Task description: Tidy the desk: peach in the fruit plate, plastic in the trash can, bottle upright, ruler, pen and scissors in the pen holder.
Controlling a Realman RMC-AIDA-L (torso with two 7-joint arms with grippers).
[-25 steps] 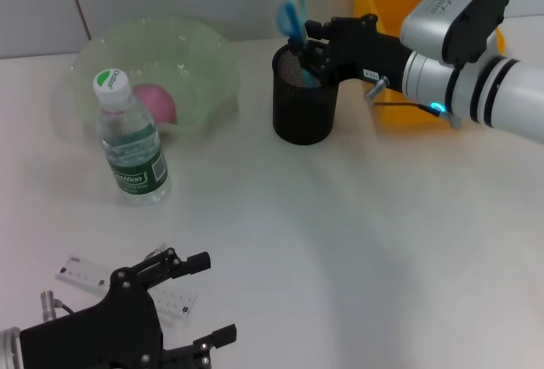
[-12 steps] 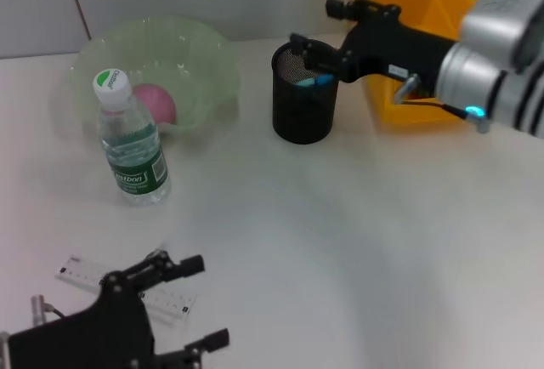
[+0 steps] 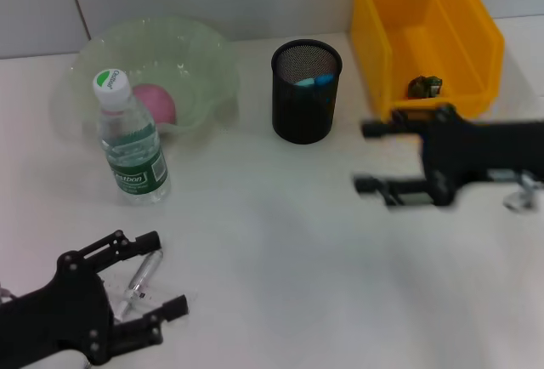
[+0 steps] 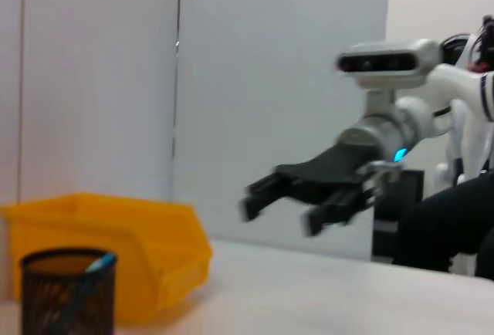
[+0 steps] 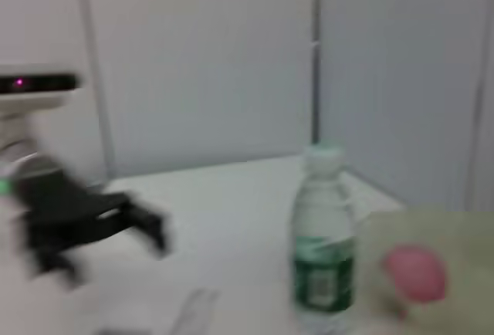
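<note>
Both tools open above the surface; desk items partly sorted.

We see the right tool (image 3: 374,158) with its fingers spread wide and holding nothing, over the white surface (image 3: 280,241) just in front of the yellow bin (image 3: 459,54). The left tool (image 3: 157,275) is also wide open, low at the near left, over a clear pen-like object (image 3: 140,275) we cannot identify. The bottle (image 3: 129,144) stands upright beside the green plate (image 3: 208,54) holding the peach (image 3: 155,102). The black mesh pen holder (image 3: 304,101) contains a blue-handled item (image 3: 314,82). A dark scrap (image 3: 425,87) lies in the bin.
</note>
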